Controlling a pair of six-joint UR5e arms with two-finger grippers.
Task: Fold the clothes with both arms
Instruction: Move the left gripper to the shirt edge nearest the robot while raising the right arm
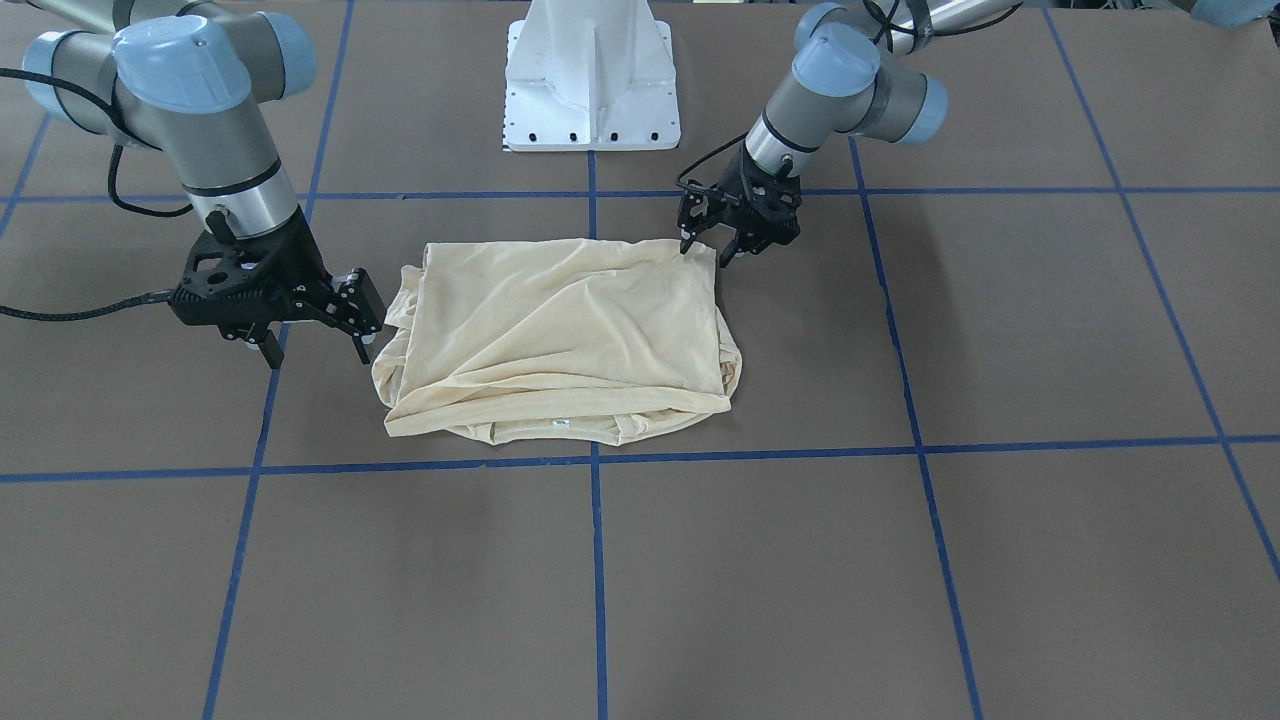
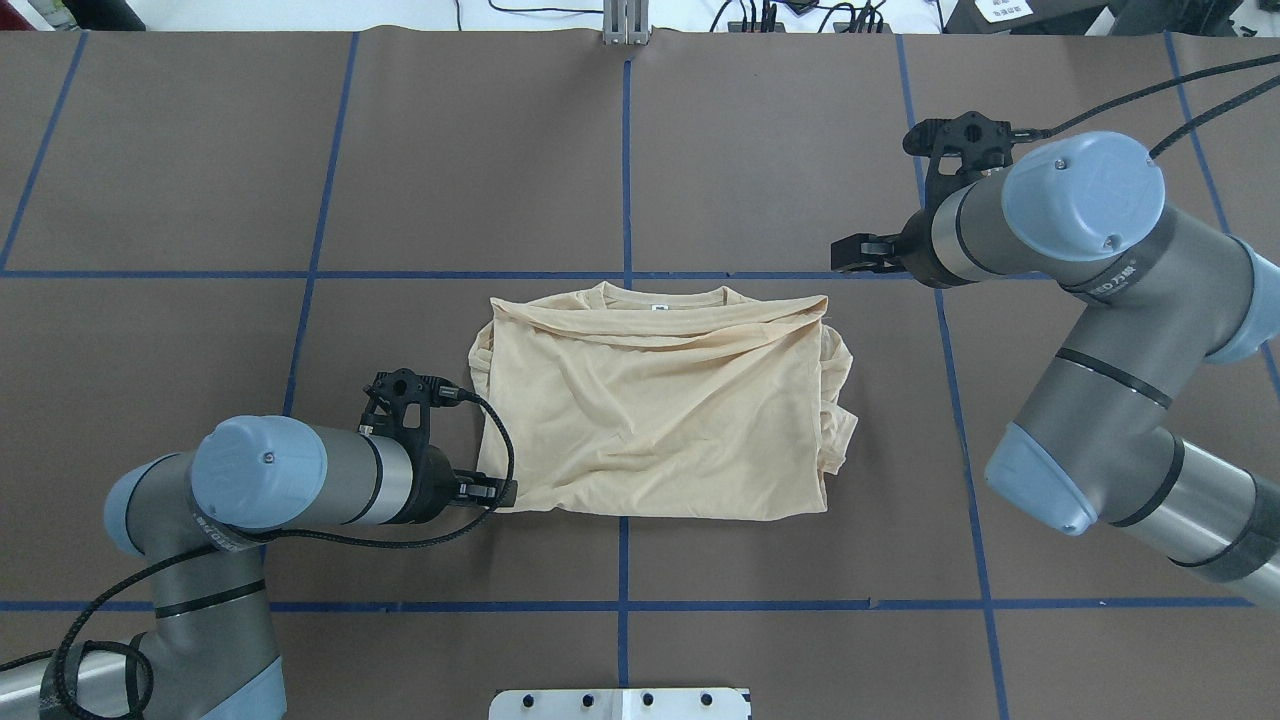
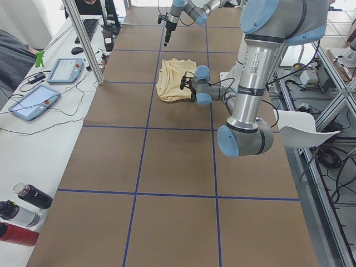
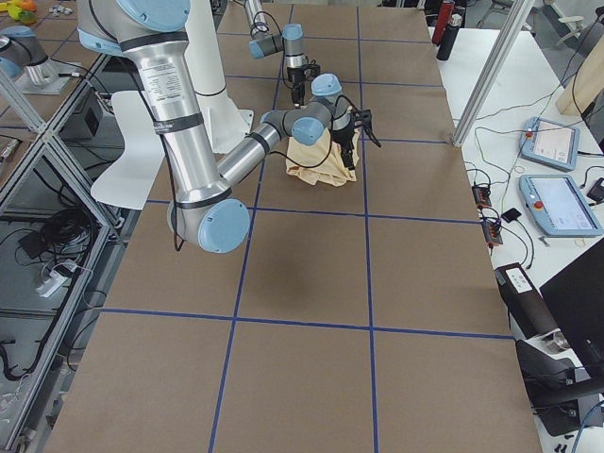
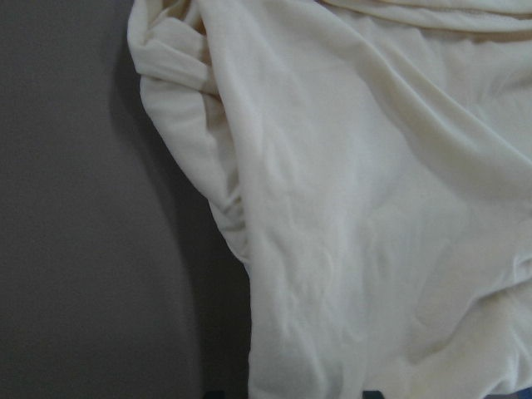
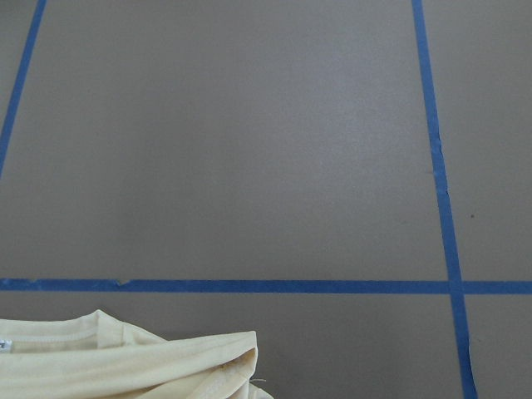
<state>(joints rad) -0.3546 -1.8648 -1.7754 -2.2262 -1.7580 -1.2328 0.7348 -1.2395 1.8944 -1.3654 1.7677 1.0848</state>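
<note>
My black two-finger left claw [image 1: 706, 252] sits open at the near-left corner of the rumpled, pale cream thin shirt [image 1: 560, 335] in the middle of the brown blue-taped table [image 1: 1000, 330], and my black right claw [image 1: 316, 347] hangs open just beside its right edge (lined up for one more fold, I'd guess).

The table [image 1: 1000, 330] has a flat, matte brown top, marked into large squares by strips of blue tape [image 1: 597, 560]. A pale cream thin cloth shirt [image 1: 560, 330] lies near its middle, folded into a rumpled rectangle across one tape strip, with its small white neck label [image 1: 560, 425] at the edge away from the robot. A white metal pedestal base [image 1: 592, 80] stands on the table, well apart from the shirt.
</note>
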